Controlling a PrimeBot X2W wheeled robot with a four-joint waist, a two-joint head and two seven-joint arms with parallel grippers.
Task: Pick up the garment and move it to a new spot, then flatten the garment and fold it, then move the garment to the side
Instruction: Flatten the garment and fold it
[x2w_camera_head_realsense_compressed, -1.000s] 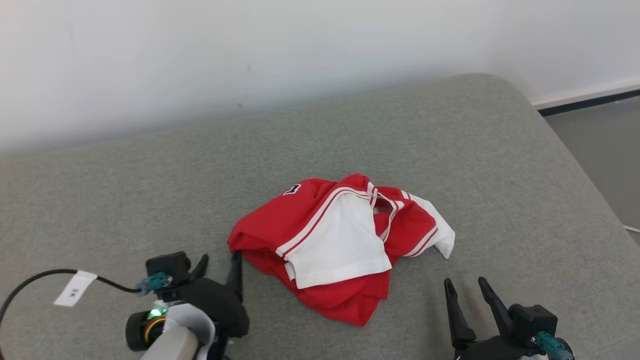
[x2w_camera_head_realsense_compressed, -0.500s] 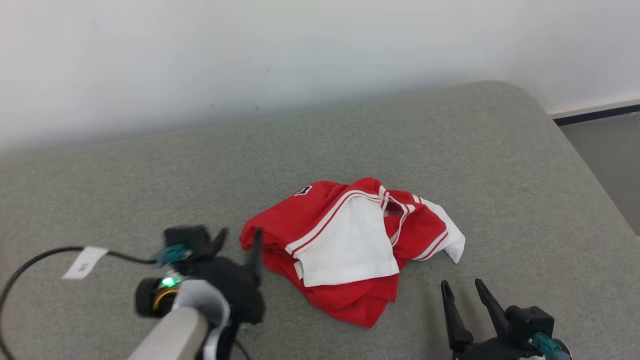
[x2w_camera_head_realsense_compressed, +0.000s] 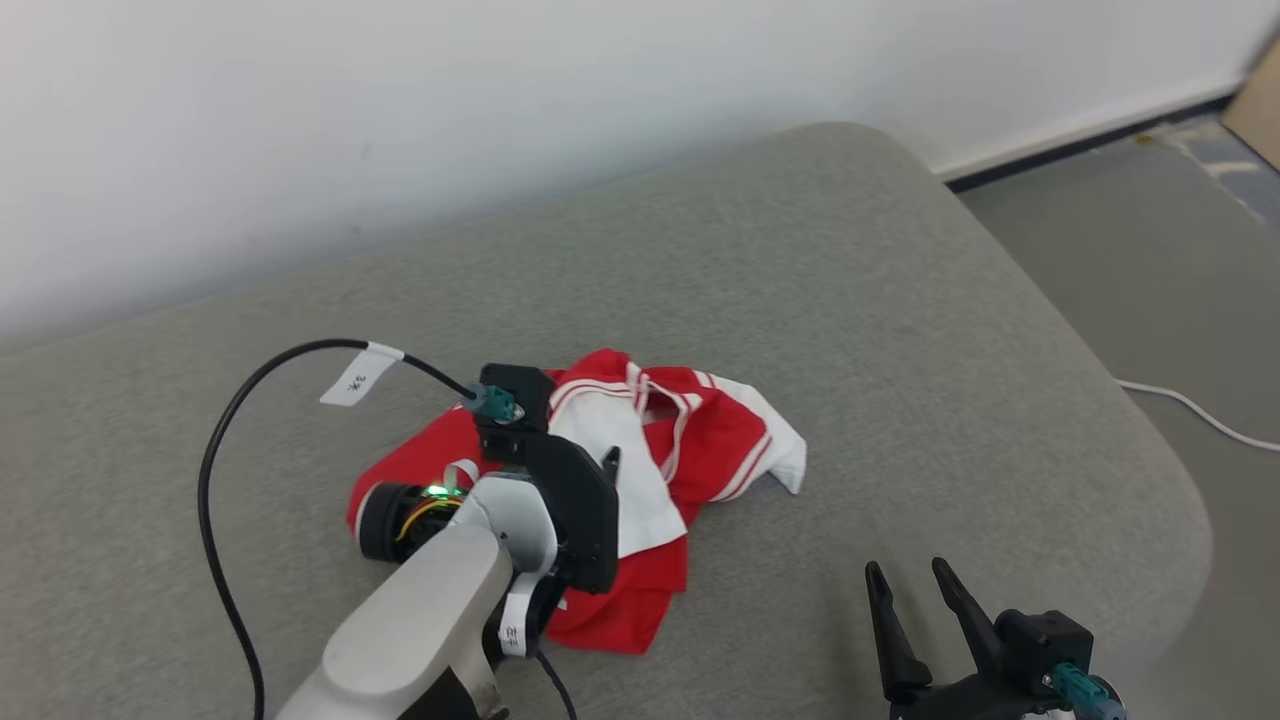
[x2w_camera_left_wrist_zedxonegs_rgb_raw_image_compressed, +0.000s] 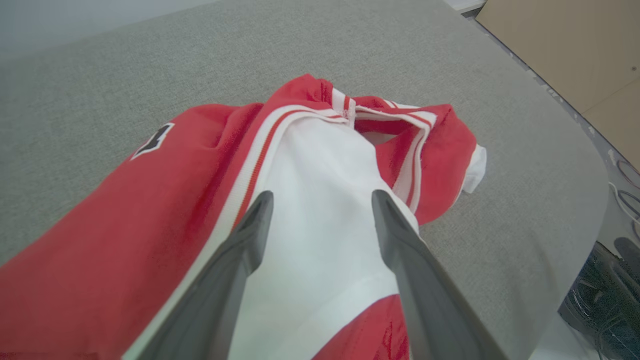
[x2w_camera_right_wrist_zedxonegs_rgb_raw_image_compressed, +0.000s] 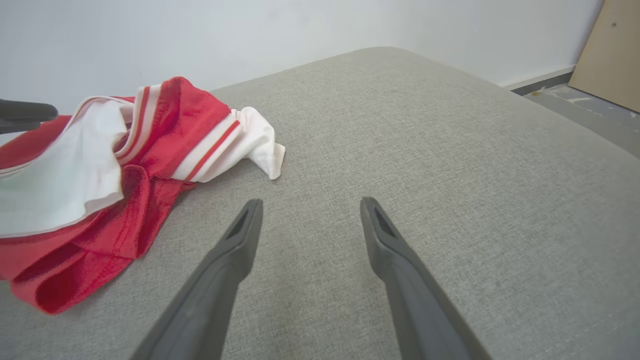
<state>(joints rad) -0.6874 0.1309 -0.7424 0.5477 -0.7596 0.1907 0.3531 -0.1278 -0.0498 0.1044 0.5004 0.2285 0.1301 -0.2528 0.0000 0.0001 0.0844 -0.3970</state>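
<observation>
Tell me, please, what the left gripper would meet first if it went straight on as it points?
Probably the white panel of the garment, right ahead of the open left gripper; how near is unclear.

Garment (x2w_camera_head_realsense_compressed: 720, 450) on cushion (x2w_camera_head_realsense_compressed: 900, 300), left end effector (x2w_camera_left_wrist_zedxonegs_rgb_raw_image_compressed: 322, 194) above

Grey upholstered surface (x2w_camera_head_realsense_compressed: 900, 300) spans the frame centre; white wall (x2w_camera_head_realsense_compressed: 400, 100) occupies the top. White cable (x2w_camera_head_realsense_compressed: 1250, 438) lies on floor (x2w_camera_head_realsense_compressed: 1150, 250), right edge.
</observation>
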